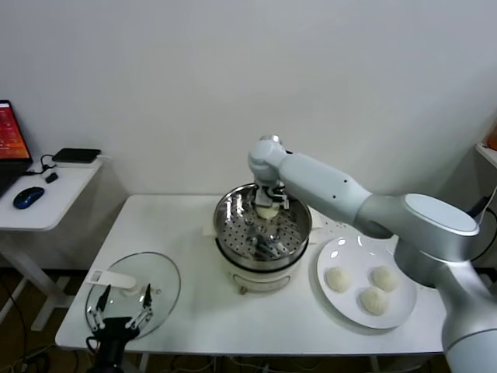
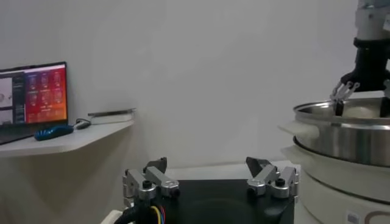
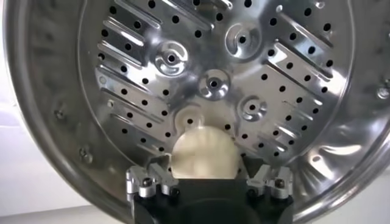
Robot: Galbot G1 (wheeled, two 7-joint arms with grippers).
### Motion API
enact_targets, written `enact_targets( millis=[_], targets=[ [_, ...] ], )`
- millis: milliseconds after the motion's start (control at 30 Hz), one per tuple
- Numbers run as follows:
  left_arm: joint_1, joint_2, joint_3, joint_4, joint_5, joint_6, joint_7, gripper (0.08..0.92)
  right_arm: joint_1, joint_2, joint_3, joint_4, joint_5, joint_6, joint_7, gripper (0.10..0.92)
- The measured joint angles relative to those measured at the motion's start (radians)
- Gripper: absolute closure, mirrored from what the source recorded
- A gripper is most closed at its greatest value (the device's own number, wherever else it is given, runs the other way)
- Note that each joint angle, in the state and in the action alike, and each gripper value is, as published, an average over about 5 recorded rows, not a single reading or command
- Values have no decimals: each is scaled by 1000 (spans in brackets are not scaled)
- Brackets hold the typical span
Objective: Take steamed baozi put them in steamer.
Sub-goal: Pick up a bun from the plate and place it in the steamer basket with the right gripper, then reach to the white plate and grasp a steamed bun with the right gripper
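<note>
A robot's head camera looks down on a white counter against a pale wall.

At the far left, the left gripper is raised above the counter's near edge, idle, its fingers spread apart with nothing between them. It hovers over a round glass lid lying flat with its white handle on top.

In the middle stands the steamer, a shiny steel basket with a perforated floor on a cream pot base. The right arm reaches in from the right and hangs over the basket's far side. The right gripper is released, its jaws standing wide on either side of one baozi. The wrist camera shows this bun resting on the holed floor near the wall, apparently no longer held.

At the right, a flat white plate holds three more buns close together.

The step in hand appears to be letting go of the first bun. To do it well, the gripper should probably rise straight up with its jaws kept wide, so neither finger drags the soft dough or rolls it. It should clear the steel rim before swinging toward the plate. Later buns would best be set on the open floor, away from this one.
</note>
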Motion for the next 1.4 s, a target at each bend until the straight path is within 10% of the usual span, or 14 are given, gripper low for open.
enact_targets(
  millis=[1400],
  targets=[
    [-13, 0, 21, -21, 11, 17, 2, 177, 381, -581, -450, 224, 975, -474, -25, 203]
  ],
)
